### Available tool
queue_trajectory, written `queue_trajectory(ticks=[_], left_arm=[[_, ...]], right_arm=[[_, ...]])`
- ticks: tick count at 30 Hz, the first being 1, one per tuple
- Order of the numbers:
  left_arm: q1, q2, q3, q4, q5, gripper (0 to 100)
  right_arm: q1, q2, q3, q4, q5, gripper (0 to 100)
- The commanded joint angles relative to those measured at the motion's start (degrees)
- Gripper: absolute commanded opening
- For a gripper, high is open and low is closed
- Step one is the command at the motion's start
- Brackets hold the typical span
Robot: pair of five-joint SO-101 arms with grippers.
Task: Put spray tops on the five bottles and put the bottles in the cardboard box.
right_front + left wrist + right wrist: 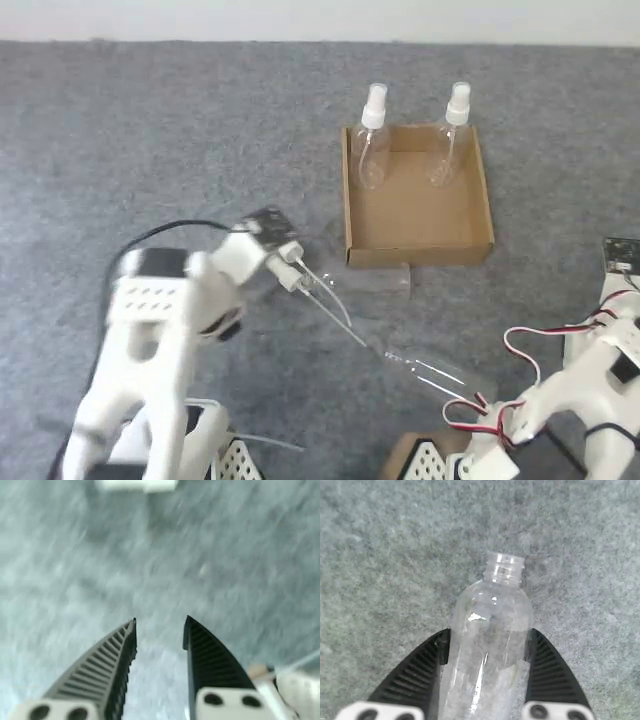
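- Bottle (490, 620), clear and uncapped, sat clamped between the jaws of the right gripper (489, 635) at about 5 o'clock on the table. Its open neck pointed out toward 10 o'clock, probably held that way so a top could be fed in.
- Two spray tops (290, 270) lay side by side beyond the tip of the left gripper (160, 621), near 8 o'clock. Their dip tubes ran toward the held bottle's neck and ended just short of it.
- The left jaws stood narrowly parted, with only carpet (150, 120) between them. The spray tops were beyond the jaws, not inside, so they looked ungripped.
- The cardboard box (418, 252) sat at 1 o'clock and held two finished bottles along its far wall. The first capped bottle (370, 150) was toward the box's far left corner and the second capped bottle (447, 145) toward 1 o'clock. They were upright.
- What appeared to be a loose bottle (378, 280) lay against the box's near wall, outside it.
- By this count, two bottles remained unboxed.
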Motion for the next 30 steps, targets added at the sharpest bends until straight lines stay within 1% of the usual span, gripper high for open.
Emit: queue_trajectory(ticks=[1, 4, 7, 9, 14, 17, 18, 20, 25, 28, 30], left_arm=[[-9.67, -10.29, 1.54, -1.49, -2.29, 15], [-16.26, -19.96, 4.88, -9.41, 1.23, 15], [-17.32, -32.09, 11.38, -18.02, 8.88, 15], [-15.38, -40.0, 16.22, -20.75, 13.27, 15], [-7.74, -58.29, 25.63, -20.04, 20.48, 15], [-4.75, -68.31, 30.55, -19.96, 24.7, 15], [-3.96, -69.45, 31.43, -20.13, 25.67, 15], [-2.46, -67.6, 32.4, -21.63, 27.08, 15], [1.93, -65.58, 38.37, -25.32, 30.33, 15], [2.73, -65.23, 43.82, -30.24, 30.68, 15], [2.46, -65.32, 43.3, -31.03, 30.59, 15]], right_arm=[[0.04, -0.57, -0.18, -0.22, 0.26, 10.3], [-0.04, -0.57, -0.18, -0.22, 0.26, 10.2], [-0.04, -0.57, -0.18, -0.22, 0.26, 10.2], [-0.04, -0.57, -0.18, -0.48, 0.26, 10.2], [-0.04, -0.57, -0.18, -0.31, 0.35, 10.6], [0.04, -0.57, -0.09, -0.22, 0.26, 10.2], [0.04, -0.57, -0.09, -0.22, 0.18, 10.2], [0.04, -0.57, -0.09, -0.13, 0.09, 10.2], [0.04, -0.57, -0.09, -0.13, -3.6, 10.2], [0.13, -0.57, 0.0, -0.13, -3.6, 10.2], [0.4, -0.57, 0.88, -0.13, -3.43, 10.2]])
